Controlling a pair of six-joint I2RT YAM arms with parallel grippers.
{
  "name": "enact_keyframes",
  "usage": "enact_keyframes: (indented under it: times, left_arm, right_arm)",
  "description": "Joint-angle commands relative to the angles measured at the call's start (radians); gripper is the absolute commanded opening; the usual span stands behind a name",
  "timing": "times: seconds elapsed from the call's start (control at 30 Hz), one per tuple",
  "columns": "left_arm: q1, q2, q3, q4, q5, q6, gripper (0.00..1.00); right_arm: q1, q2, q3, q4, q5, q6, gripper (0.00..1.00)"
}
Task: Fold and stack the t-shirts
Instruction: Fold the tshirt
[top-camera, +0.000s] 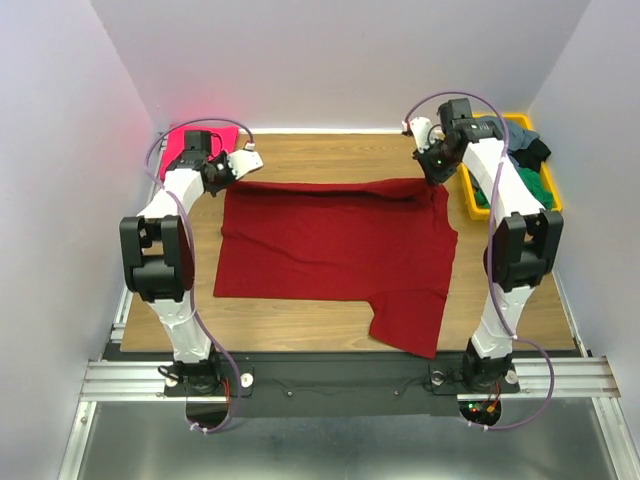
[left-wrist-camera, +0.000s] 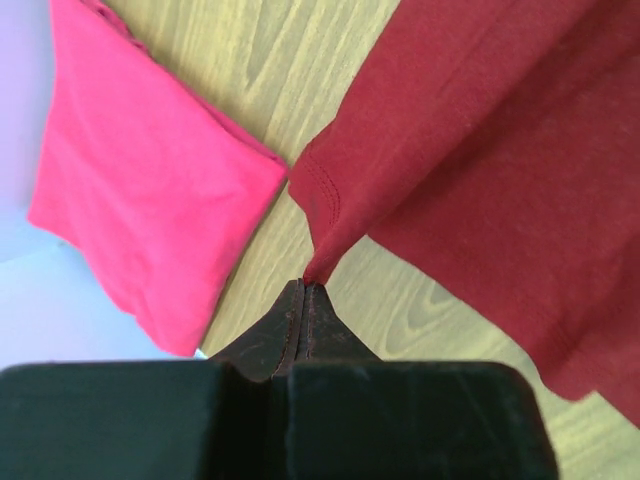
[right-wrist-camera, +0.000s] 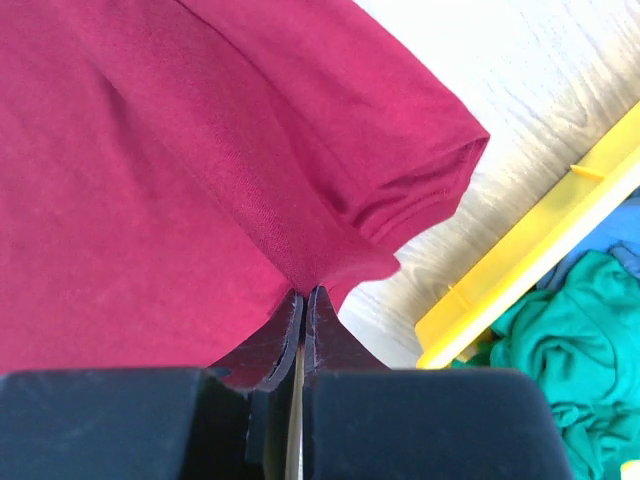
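Observation:
A dark crimson-red t-shirt (top-camera: 335, 245) lies spread on the wooden table (top-camera: 300, 320), one sleeve hanging over the near edge. My left gripper (top-camera: 232, 166) is shut on the shirt's far left corner (left-wrist-camera: 318, 215) and lifts it slightly. My right gripper (top-camera: 437, 172) is shut on the shirt's far right part near a sleeve (right-wrist-camera: 400, 190). A folded hot-pink t-shirt (top-camera: 180, 140) lies at the far left corner and also shows in the left wrist view (left-wrist-camera: 150, 190), just left of the pinched corner.
A yellow bin (top-camera: 470, 195) at the far right holds green (top-camera: 530, 185), blue and dark shirts; its rim (right-wrist-camera: 520, 270) and a green shirt (right-wrist-camera: 570, 340) show in the right wrist view. White walls enclose the table on three sides.

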Motion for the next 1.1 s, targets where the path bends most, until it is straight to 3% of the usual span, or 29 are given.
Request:
enact_keyframes:
  times: [0.0, 0.27, 0.5, 0.6, 0.63, 0.77, 0.87, 0.9, 1.07]
  left_arm:
    - [0.001, -0.075, -0.050, 0.005, 0.024, 0.038, 0.00]
    - [-0.002, -0.063, -0.105, -0.064, 0.033, 0.090, 0.00]
    - [-0.004, -0.017, -0.147, -0.075, -0.017, 0.088, 0.00]
    - [-0.002, -0.008, -0.158, -0.080, -0.039, 0.088, 0.04]
    - [-0.004, -0.008, -0.164, -0.080, -0.047, 0.090, 0.11]
    - [-0.001, -0.020, -0.161, -0.100, -0.033, 0.096, 0.18]
    - [0.003, -0.023, -0.126, -0.152, 0.005, 0.093, 0.29]
    - [0.007, -0.026, -0.115, -0.178, 0.027, 0.091, 0.34]
    - [0.018, -0.046, -0.005, -0.258, 0.117, 0.075, 0.40]
  right_arm:
    - [-0.011, -0.079, -0.066, -0.009, -0.024, -0.027, 0.01]
    - [-0.011, -0.099, -0.238, -0.018, -0.058, -0.063, 0.01]
    - [0.002, -0.059, -0.270, -0.022, -0.085, -0.070, 0.01]
    - [0.003, -0.055, -0.264, -0.047, -0.107, -0.084, 0.11]
    - [0.003, -0.051, -0.258, -0.079, -0.119, -0.099, 0.14]
    - [0.003, -0.050, -0.227, -0.160, -0.162, -0.130, 0.16]
    - [0.002, -0.027, -0.163, -0.301, -0.219, -0.196, 0.31]
    - [0.000, -0.019, -0.117, -0.334, -0.230, -0.208, 0.42]
    - [-0.069, 0.049, 0.054, -0.345, -0.276, -0.115, 0.49]
